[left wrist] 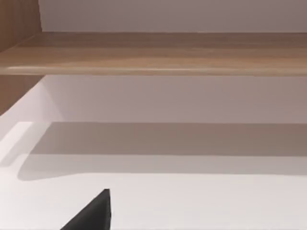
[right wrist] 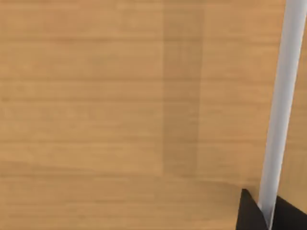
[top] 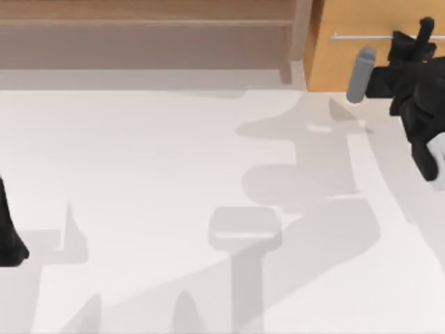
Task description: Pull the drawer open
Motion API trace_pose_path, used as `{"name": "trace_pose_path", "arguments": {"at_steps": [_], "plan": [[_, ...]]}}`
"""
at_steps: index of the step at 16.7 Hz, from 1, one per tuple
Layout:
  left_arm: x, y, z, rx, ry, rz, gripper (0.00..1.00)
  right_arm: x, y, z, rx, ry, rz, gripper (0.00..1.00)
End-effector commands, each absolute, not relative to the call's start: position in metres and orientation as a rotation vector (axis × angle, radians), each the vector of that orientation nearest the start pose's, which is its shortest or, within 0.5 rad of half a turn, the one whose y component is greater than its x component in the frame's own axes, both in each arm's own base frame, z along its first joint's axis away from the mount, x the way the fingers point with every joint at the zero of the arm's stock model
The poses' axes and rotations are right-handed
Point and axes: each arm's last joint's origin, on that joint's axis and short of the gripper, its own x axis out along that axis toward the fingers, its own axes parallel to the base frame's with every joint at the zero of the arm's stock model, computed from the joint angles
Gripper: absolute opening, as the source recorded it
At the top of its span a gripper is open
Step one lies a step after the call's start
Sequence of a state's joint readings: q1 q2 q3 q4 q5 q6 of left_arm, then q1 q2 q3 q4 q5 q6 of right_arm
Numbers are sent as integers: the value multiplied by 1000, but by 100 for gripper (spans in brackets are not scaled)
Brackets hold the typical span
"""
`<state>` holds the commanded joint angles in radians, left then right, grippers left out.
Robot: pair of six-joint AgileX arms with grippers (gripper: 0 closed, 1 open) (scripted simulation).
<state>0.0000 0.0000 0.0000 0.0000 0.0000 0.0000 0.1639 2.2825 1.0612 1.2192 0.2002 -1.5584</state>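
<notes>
The drawer (top: 341,62) is at the table's far right, with a light orange-tan wooden front and a thin silver bar handle (top: 361,36). My right gripper (top: 422,31) sits at the right end of that handle. In the right wrist view the drawer front (right wrist: 120,105) is very close, and the handle (right wrist: 283,96) runs down between the two black fingertips of my right gripper (right wrist: 267,215), which press against it on both sides. My left gripper (top: 7,240) is parked at the table's left edge, far from the drawer.
A darker brown wooden shelf unit (top: 146,35) spans the far left and middle, right beside the drawer. Its shelf board (left wrist: 153,52) faces the left wrist camera. White tabletop (top: 174,174) lies in front, crossed by grey shadows.
</notes>
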Motion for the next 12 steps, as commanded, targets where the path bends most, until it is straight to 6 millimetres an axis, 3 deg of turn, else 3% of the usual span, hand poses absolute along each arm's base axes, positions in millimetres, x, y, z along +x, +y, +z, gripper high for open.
{"name": "trace_pose_path", "arguments": {"at_steps": [7,12], "plan": [[106,-1,160,0,0,0,100,427,72,89,-1572,2,1,0],[106,-1,160,0,0,0,100,387,71,87,-1569,14,3,0]]}}
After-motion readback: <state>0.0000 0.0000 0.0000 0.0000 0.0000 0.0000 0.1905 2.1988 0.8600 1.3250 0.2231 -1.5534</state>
